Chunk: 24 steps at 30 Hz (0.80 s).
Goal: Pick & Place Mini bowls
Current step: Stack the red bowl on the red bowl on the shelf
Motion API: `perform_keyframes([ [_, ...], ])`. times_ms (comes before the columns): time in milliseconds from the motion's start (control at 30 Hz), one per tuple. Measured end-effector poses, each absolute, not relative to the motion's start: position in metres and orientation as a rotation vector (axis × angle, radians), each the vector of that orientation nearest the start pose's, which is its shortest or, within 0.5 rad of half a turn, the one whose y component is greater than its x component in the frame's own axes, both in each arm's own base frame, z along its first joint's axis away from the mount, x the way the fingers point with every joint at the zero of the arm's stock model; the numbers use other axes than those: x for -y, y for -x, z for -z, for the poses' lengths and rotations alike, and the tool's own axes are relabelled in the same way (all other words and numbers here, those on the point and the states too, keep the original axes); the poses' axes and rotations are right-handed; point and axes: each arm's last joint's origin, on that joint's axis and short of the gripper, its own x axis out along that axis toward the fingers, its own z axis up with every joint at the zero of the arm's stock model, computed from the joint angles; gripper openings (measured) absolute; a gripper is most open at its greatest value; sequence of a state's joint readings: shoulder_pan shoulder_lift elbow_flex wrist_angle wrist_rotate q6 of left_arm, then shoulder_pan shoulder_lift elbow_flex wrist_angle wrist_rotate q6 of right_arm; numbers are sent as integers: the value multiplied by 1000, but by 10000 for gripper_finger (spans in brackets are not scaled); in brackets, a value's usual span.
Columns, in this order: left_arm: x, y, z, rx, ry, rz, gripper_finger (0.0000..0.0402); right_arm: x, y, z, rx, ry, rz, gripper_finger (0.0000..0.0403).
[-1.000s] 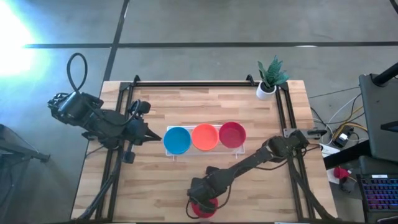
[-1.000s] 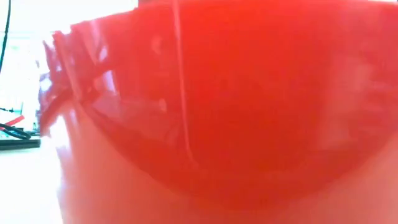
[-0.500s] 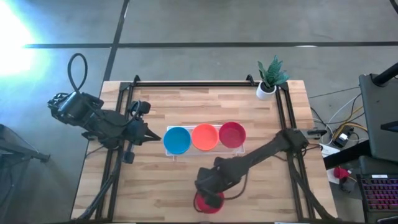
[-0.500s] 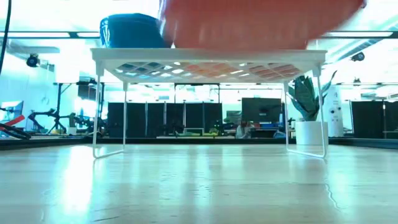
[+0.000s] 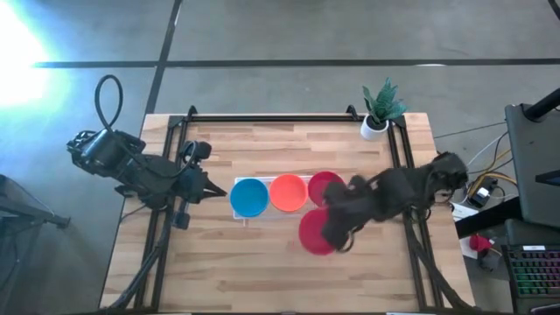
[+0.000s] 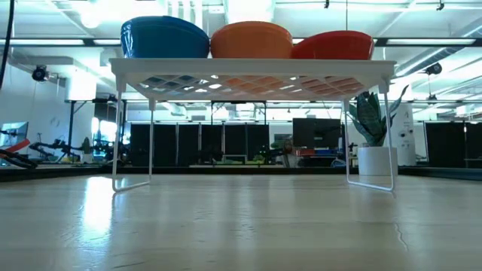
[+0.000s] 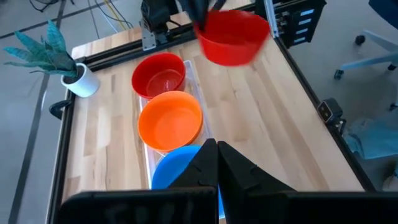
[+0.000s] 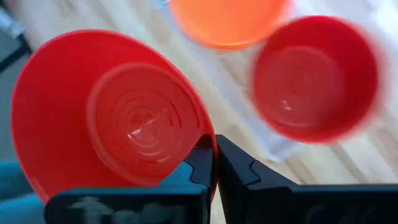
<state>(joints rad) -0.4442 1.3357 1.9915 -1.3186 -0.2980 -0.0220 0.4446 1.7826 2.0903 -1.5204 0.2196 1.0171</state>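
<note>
Three mini bowls sit in a row on the white lattice tray (image 6: 256,69): blue (image 5: 249,197), orange (image 5: 289,192) and red (image 5: 328,184). In the low view they show as blue (image 6: 164,38), orange (image 6: 251,40) and red (image 6: 333,45). A fourth bowl, red (image 5: 315,233), is in my right gripper (image 5: 337,227), above the table just near of the tray's right end. It also shows in the left wrist view (image 7: 233,36). My left gripper (image 7: 217,158) is shut and waits beside the blue bowl (image 7: 180,174), at the tray's left end. My right gripper pinches the red bowl's rim (image 8: 210,144), one finger inside the bowl and one outside. The bowl (image 8: 112,118) is lifted clear of the table, with its opening facing up and slightly tilted.
A small white pot with a green plant (image 5: 379,112) stands at the table's far right corner. Black rails (image 5: 262,118) frame the table's far, left and right sides. Bare wood lies on the near side of the tray (image 5: 243,218).
My right gripper has lifted the red bowl from the table's near edge and carried it up, toward the far edge and to the right, close to the tray's right end. The bowl has left the low view, which it filled before.
</note>
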Motion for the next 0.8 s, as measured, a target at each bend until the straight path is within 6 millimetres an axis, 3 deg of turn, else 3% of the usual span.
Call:
perform_keyframes([
  [167, 74, -176, -499, -615, -223, 117, 0, -106, -271, -424, -1032, -554, 471, 8],
  [367, 74, -177, -499, -609, -219, 117, 0, -69, -267, -434, -959, -576, 566, 8],
  [600, 74, -177, -499, -609, -211, 114, 0, -27, -273, -433, -1003, -540, 579, 8],
  [800, 74, -177, -499, -609, -202, 111, 0, -5, -278, -418, -1106, -536, 546, 8],
])
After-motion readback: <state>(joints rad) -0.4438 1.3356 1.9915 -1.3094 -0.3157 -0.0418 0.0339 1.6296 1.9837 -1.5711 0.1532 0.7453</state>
